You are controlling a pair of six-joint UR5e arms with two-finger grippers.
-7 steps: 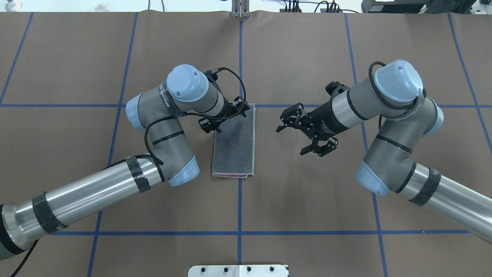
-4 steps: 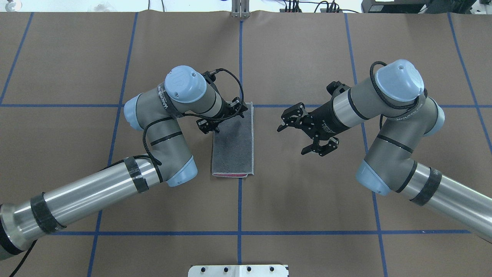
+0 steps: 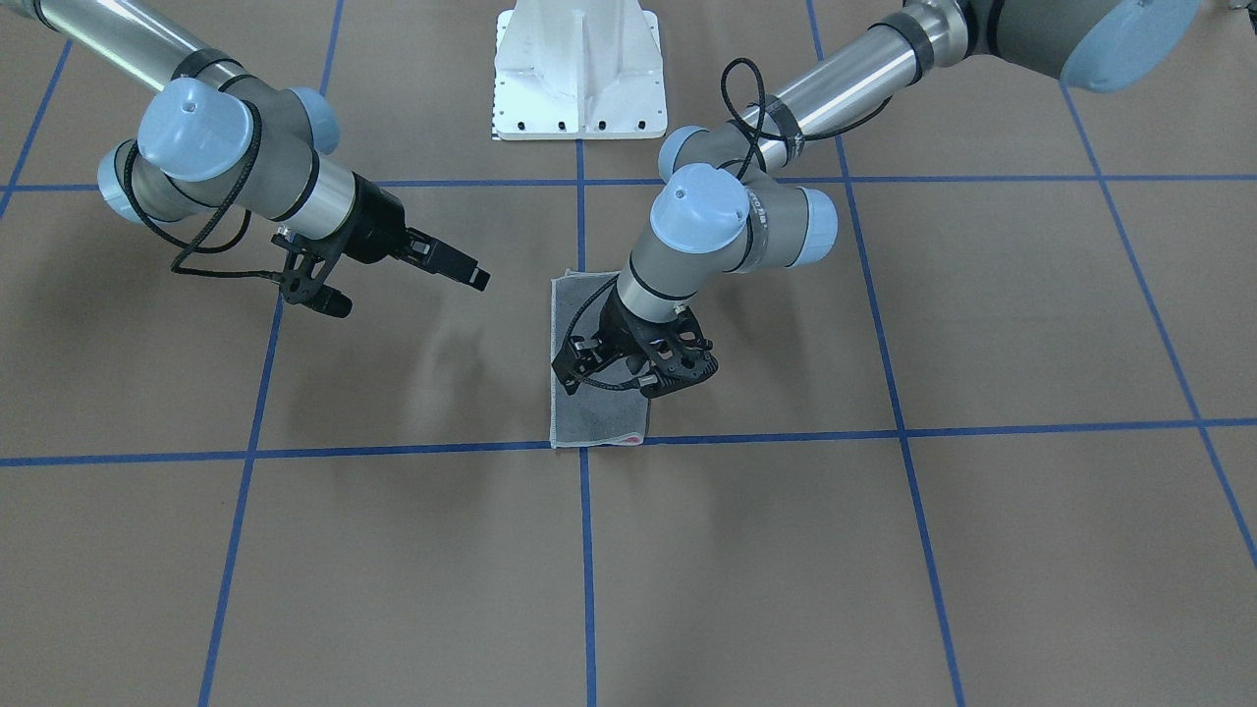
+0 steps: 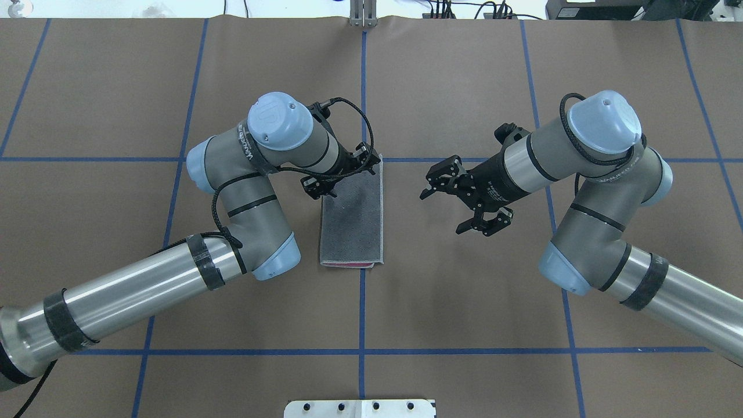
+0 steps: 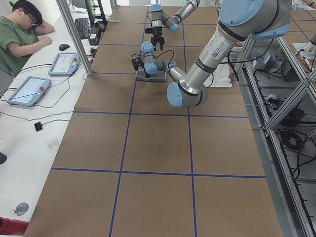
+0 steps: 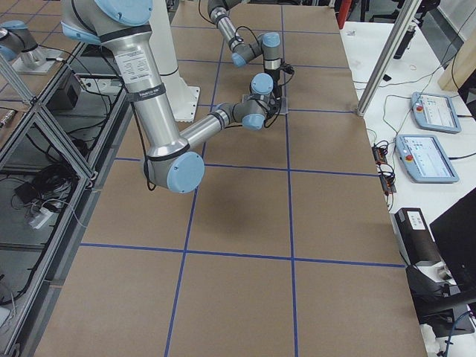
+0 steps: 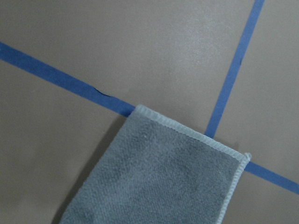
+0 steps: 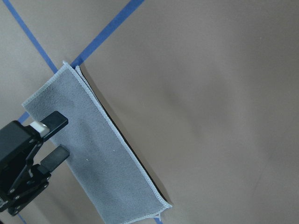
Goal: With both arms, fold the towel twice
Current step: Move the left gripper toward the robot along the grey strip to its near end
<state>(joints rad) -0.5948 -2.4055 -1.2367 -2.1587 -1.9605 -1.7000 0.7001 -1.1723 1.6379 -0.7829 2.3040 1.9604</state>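
Observation:
The towel lies flat at the table's centre, folded into a narrow rectangle, grey face up, with a pink edge showing at its near end. It also shows in the front view and both wrist views. My left gripper points down over the towel's far left part; the right wrist view shows its fingers apart and empty. My right gripper hovers open and empty to the right of the towel, apart from it.
The white pedestal base stands at the robot's side of the brown table, which is marked with blue tape lines. An operator sits beside tablets beyond the far table edge.
My left gripper has shifted slightly and its shadow on the towel has faded. My right gripper has drawn back a little to the right. The towel lies as before.

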